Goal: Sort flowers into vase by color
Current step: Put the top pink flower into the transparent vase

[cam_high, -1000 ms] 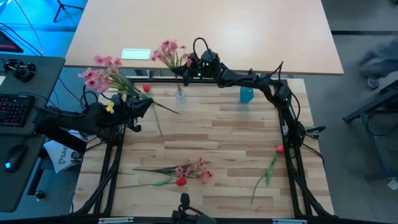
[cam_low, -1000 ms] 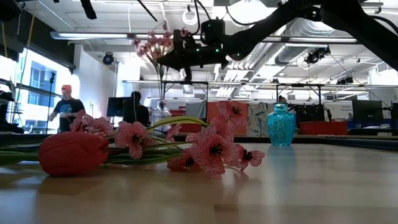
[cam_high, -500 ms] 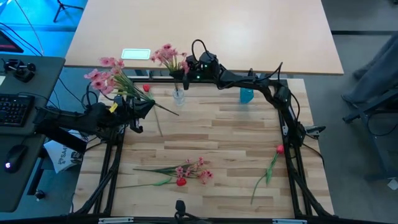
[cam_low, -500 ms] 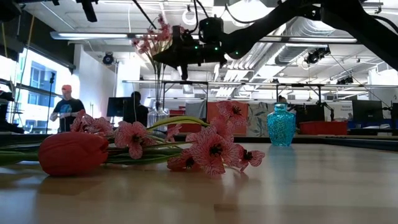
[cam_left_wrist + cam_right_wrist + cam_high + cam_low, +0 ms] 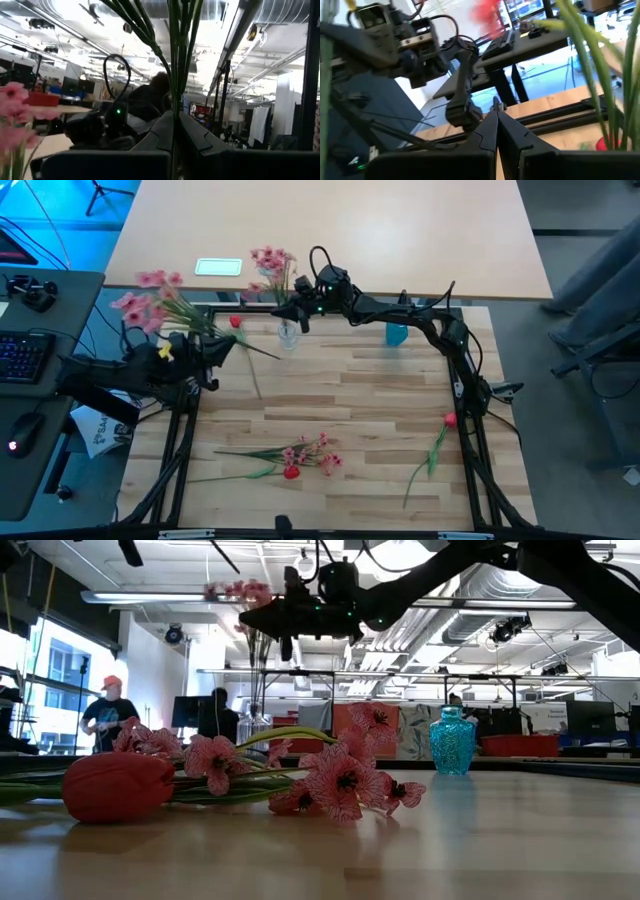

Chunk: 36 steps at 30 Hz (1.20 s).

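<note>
My left gripper [image 5: 220,348] is at the table's far left, shut on a bunch of pink flowers [image 5: 145,295]. Their blossoms stick out past the left edge, and their stem ends [image 5: 270,354] point toward the table's middle. My right gripper [image 5: 293,315] is shut and held level beside a pink spray [image 5: 270,260] that stands with its stems in the clear vase [image 5: 288,336]. A blue vase [image 5: 396,333] stands at the far right. Lying flat on the table are a red tulip [image 5: 235,322], a pink spray with a red bloom [image 5: 295,460], and another red tulip [image 5: 449,420]. My left gripper pinches several green stems [image 5: 176,95] of the pink bunch between its two fingers, partway along their length. The fingers lie across the stems and tip upward. The bunch is lifted clear of the table. My right gripper has nothing between its fingers [image 5: 487,131]. The spray's stems [image 5: 590,70] pass close beside them; I cannot tell whether they touch.
A black frame [image 5: 330,305] runs around the wooden tabletop. A desk with a keyboard [image 5: 25,355] stands left of it, and a light tabletop [image 5: 400,240] lies behind. People show in the room beyond [image 5: 105,715]. The table's middle [image 5: 350,400] is bare wood.
My right gripper has swung its fingers round toward the table's left, staying shut. The blossoms of the spray in the clear vase have shifted with it. The blossoms of the bunch in my left gripper have moved toward the table's left edge.
</note>
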{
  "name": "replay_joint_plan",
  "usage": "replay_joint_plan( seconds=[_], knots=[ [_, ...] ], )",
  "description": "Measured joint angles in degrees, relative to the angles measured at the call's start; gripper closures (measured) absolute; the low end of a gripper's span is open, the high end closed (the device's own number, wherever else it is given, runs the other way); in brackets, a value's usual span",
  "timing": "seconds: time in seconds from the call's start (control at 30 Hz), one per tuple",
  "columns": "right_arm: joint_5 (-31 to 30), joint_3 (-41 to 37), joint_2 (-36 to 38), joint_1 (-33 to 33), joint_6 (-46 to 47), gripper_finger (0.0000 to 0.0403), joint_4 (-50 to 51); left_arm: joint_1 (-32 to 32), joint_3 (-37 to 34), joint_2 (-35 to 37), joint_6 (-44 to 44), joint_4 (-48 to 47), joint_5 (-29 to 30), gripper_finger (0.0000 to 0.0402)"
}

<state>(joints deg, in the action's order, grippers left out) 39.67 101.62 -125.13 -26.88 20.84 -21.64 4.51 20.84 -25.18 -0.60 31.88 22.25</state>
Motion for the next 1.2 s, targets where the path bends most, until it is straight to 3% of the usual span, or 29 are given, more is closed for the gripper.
replay_joint_plan(
  seconds=[0.2,0.4,0.73,0.93,1.0,1.2],
  knots=[
    [4.4,0.0,1.6,-1.6,-0.3,0.0403,1.3,0.0,0.0,1.8,1.7,-5.8,2.4,0.0401],
    [7.6,0.0,6.6,-2.8,-6.0,0.0403,10.9,0.0,0.0,0.0,2.5,-7.6,3.3,0.0401],
    [8.8,-0.1,16.8,-1.1,-26.5,0.0403,44.6,-0.1,2.5,-7.7,3.2,-10.8,7.0,0.0401],
    [8.1,-0.1,21.3,0.0,-32.8,0.0403,59.8,-4.1,10.3,-16.2,-7.0,-17.9,6.6,0.0401],
    [7.1,-0.1,22.3,0.3,-32.9,0.0403,62.2,-7.0,10.2,-17.6,-8.6,-15.0,5.0,0.0401],
    [5.8,-0.2,26.0,1.9,-34.0,0.0403,68.3,-18.3,5.9,-18.8,-6.6,-5.1,-8.4,0.0401]
  ],
)
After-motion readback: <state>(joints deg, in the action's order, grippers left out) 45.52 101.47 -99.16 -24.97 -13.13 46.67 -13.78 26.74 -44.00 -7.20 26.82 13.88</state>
